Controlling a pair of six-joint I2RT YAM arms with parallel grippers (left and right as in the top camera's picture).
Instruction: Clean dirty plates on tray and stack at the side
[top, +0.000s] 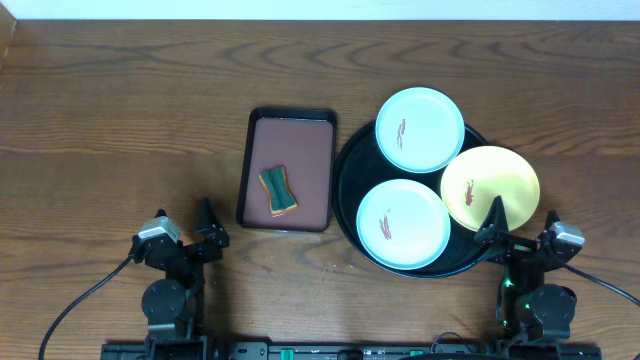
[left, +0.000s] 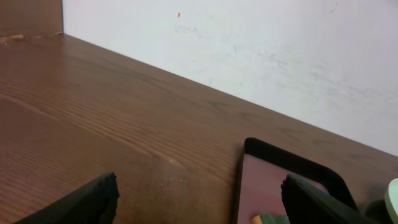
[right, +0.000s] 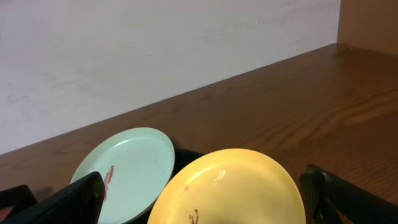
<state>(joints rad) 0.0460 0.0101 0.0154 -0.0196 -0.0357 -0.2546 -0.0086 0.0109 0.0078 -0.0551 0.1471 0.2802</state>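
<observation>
Black fingers frame the bottom of both wrist views and they stand wide apart: the left gripper and the right gripper are both fully opened and hold nothing. Both are at the near edge of the table, the left one left of the middle, the right one toward the near right corner. On the right half of the table, just beyond the right gripper, lies the large round black tray with all three plates. The near mint plate lies flat in the near part of the tray. The far mint plate is at the far rim and reaches a little over it. The yellow plate is at the right rim and also passes over it; its edge meets both mint plates, and I cannot tell which one lies on top. Each plate carries a small reddish-brown smear. Just beside the left rim of the tray, a smaller rectangular tray with a maroon inside holds a green and orange sponge, closer to its near edge
</observation>
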